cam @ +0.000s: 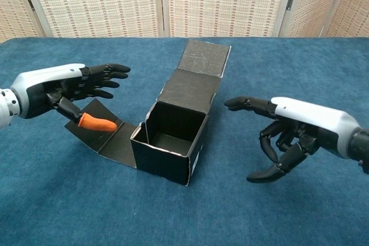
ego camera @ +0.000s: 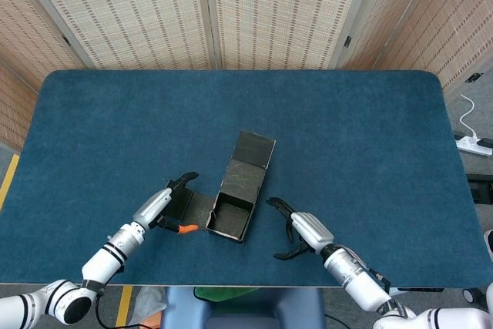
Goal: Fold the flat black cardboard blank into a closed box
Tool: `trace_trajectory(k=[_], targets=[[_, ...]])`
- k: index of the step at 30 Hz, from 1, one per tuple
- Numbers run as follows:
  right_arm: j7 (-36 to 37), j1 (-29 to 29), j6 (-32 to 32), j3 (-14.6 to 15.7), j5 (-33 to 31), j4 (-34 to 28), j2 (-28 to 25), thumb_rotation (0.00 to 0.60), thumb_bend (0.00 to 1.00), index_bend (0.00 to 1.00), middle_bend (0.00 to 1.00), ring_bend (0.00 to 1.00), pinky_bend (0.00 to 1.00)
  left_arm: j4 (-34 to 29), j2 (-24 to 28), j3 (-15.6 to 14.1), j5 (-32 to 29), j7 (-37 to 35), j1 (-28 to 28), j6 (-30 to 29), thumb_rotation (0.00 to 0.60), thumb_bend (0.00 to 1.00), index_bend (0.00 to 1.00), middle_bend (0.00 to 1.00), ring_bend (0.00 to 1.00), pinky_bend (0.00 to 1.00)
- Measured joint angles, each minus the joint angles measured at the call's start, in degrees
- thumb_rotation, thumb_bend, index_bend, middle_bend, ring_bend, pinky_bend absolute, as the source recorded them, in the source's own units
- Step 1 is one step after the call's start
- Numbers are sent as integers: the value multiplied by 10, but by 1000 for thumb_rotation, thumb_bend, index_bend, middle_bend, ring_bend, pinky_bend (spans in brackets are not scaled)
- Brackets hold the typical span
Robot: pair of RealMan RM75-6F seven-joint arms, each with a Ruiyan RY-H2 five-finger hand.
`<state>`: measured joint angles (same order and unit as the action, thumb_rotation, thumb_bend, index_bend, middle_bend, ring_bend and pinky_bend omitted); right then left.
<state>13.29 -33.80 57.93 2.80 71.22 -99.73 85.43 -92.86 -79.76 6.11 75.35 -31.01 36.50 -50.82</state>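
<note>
At the left, the left hand (cam: 60, 87) hovers above the near-left part of the blue table (cam: 52, 200), its dark fingers (cam: 106, 76) stretched out and apart, holding nothing; its orange-tipped thumb (cam: 97, 123) points down toward the side flap (cam: 106, 133) that lies sloping on the cloth, though whether the tip touches the flap cannot be told. From the head view the same left hand (ego camera: 158, 207) sits over that flap, just left of the box. In the middle stands the black cardboard box (cam: 173, 142), partly folded: its walls are upright and form an open cavity, the top uncovered, while the lid panel (cam: 203, 67) stretches back and away from the cavity, lying tilted toward the far side of the table. The box rests near the front edge, slightly left of centre. To the right, well apart from the box wall, the right hand (cam: 288, 128) floats empty, two fingers extended toward the box and the others loosely curled downward, gripping nothing.
</note>
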Motion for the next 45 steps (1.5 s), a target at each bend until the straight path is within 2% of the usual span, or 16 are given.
trace_trajectory(k=[9,17,22,28,39,42,44,45], targets=[[-31,-4,-32,-69,-110,28,88,600,0,0,0,632,1000,-9,14,2,15,-26,-8,-4,600,200,0,0,0,86],[-106,-43,-51,-123,-191,74,154,600,0,0,0,621,1000,1,20,3,19,-52,-10,5,600,198,0,0,0,85],[-145,-60,-46,-156,-223,106,172,600,0,0,0,620,1000,9,23,2,26,-67,-11,8,600,199,0,0,0,83],[-153,-62,-58,-160,-232,102,165,600,0,0,0,620,1000,18,24,2,32,-79,-10,12,600,200,0,0,0,83],[-135,-65,-63,-170,-221,154,214,600,0,0,6,624,1000,23,25,2,34,-82,-10,13,600,199,0,0,0,82],[-127,-65,-58,-176,-215,178,234,600,0,0,86,648,1000,22,27,1,36,-84,-14,7,600,198,0,0,0,83],[-121,-66,-55,-180,-209,199,249,600,0,15,184,671,1000,21,30,0,36,-86,-17,3,600,198,0,0,0,86],[-118,-66,-54,-182,-205,209,256,600,0,58,246,684,1000,21,31,0,37,-87,-20,-1,600,198,0,0,0,92]])
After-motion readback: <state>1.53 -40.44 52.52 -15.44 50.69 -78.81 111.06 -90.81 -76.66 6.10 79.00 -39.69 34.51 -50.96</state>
